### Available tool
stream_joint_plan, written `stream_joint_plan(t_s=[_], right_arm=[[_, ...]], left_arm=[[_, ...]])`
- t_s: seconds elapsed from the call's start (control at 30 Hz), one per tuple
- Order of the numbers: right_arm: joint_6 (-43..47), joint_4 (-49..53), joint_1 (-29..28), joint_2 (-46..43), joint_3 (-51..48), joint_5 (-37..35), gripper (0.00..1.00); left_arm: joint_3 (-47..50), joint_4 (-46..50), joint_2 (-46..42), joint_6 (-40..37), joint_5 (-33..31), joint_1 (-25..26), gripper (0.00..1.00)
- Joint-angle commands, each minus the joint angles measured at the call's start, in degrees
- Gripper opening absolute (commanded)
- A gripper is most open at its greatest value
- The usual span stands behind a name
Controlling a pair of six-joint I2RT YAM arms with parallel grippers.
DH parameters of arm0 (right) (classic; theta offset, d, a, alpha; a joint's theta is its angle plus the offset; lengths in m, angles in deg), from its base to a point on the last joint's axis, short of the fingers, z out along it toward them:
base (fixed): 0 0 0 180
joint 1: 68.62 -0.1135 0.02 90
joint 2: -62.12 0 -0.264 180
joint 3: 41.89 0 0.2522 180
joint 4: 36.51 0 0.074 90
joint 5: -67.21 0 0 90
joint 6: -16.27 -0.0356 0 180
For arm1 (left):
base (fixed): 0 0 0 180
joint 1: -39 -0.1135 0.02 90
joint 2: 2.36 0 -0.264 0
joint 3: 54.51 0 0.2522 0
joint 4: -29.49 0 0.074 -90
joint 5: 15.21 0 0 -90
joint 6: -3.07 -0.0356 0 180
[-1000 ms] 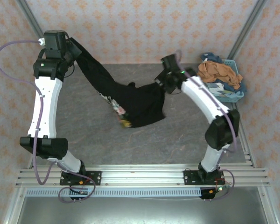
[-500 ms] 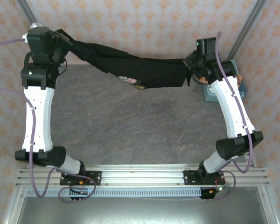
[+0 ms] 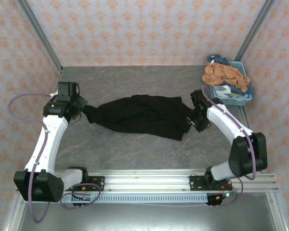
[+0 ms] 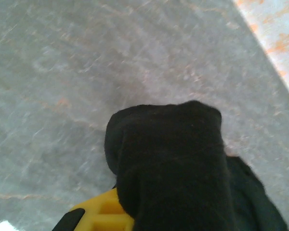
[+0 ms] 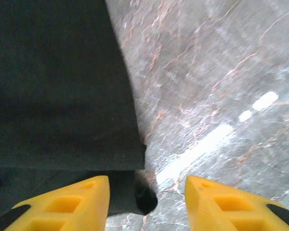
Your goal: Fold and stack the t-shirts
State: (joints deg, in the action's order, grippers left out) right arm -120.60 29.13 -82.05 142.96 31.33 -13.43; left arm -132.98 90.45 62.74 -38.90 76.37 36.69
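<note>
- Half a second ago the black t-shirt (image 3: 139, 115) hung stretched in the air between the two raised arms, up near the back wall. Both arms have since come down and the shirt lies on the worktop (image 3: 135, 151).
- Left jaws: clamped shut on the shirt's left end, well above the worktop. In the left wrist view the black cloth (image 4: 173, 159) bunches up over the one yellow finger (image 4: 98, 216) that shows.
- Middle: the shirt lies crumpled in a long band across the grey worktop, running from the left jaws to the right jaws.
- Right jaws: these have parted, and the two yellow fingers (image 5: 74, 199) stand apart with nothing pinched. The shirt's right edge (image 5: 58, 82) lies flat on the worktop, with a small dark corner in the gap between them.
- Far right, back corner: a pale blue basket (image 3: 241, 101) holds a rust-orange tee (image 3: 224, 74) heaped over a blue one (image 3: 216, 59), apart from the black shirt.
</note>
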Motion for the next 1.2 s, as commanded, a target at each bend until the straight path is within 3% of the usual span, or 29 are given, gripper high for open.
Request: stream_joint_plan(t_s=[0.0, 0.13, 0.3, 0.57, 1.0, 1.17], right_arm=[[-0.45, 1.06, 0.51, -5.02, -0.89, -4.94, 0.51], [-5.41, -0.44, -1.17, -9.48, -7.89, 4.05, 0.53], [-8.38, -4.97, -8.77, -10.55, -13.41, 9.33, 0.54], [-6.92, -9.38, -15.22, -0.38, -10.93, 7.04, 0.57], [-6.36, -13.16, -15.57, 6.08, -13.03, 6.54, 0.45], [-7.53, -16.35, -15.58, 8.44, -13.43, 6.35, 0.28]], left_arm=[[0.78, 1.31, -3.99, -0.22, -2.02, -0.24, 0.00], [1.24, 1.85, -4.28, 0.13, -2.56, -0.07, 0.00], [0.09, 2.57, -3.22, -0.35, -3.93, 0.27, 0.00], [-1.31, 2.17, -1.37, -0.48, -4.16, 1.51, 0.00], [-0.87, 1.76, -1.89, -0.44, -3.87, 1.60, 0.00], [-0.46, 1.23, -1.91, -0.48, -3.53, 1.60, 0.00]])
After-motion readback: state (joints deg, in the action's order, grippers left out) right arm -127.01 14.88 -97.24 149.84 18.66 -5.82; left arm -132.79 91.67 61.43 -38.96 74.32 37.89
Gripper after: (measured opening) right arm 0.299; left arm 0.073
